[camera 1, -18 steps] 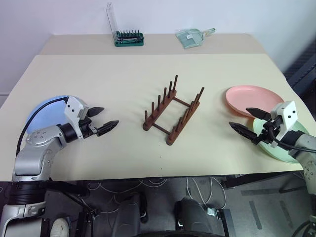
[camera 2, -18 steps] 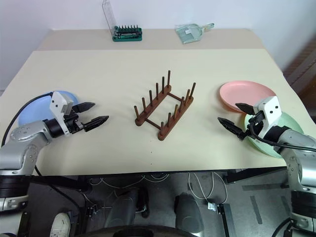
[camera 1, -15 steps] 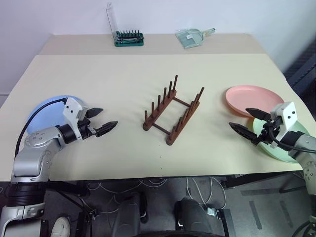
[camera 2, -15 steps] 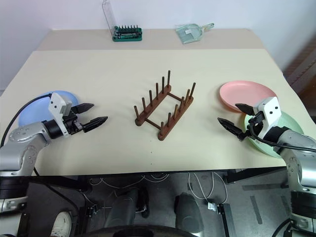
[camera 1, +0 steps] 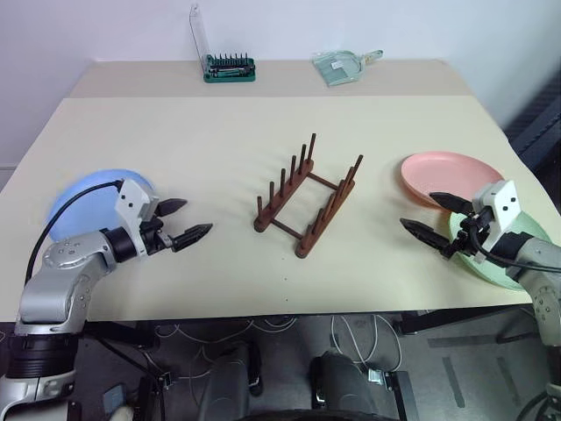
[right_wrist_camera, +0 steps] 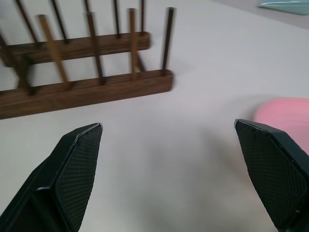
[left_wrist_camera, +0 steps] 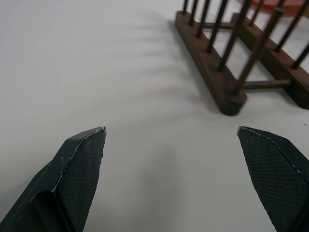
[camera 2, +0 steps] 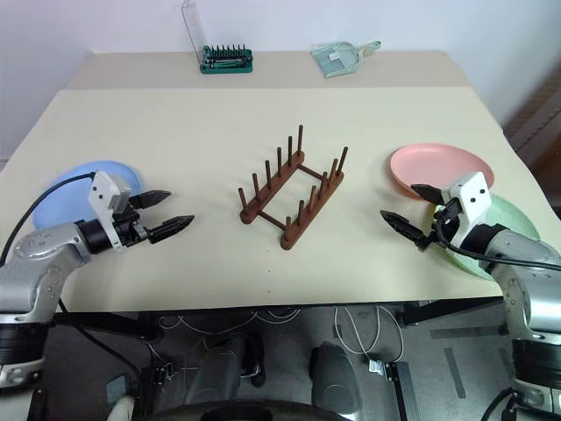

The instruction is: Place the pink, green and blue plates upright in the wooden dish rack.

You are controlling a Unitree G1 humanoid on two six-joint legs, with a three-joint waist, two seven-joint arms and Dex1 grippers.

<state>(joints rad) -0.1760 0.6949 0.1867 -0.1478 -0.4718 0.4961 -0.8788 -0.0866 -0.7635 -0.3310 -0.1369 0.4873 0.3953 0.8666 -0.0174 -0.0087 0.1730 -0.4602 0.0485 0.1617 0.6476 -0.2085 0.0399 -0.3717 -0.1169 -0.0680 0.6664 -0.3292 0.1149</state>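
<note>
The wooden dish rack stands empty at the middle of the table, angled. The blue plate lies flat at the left, with my left gripper open just right of it and pointing toward the rack. At the right lies the pink plate, and the green plate lies nearer the front edge, partly under my right arm. My right gripper is open beside the pink plate, aimed at the rack. Neither gripper holds anything.
A green screwdriver bit case with its clear lid up and a pale green dustpan sit at the table's far edge. The front table edge runs close below both grippers.
My left gripper has shifted slightly toward the front edge. The right gripper has edged a little toward the rack. Plates and rack have not moved.
</note>
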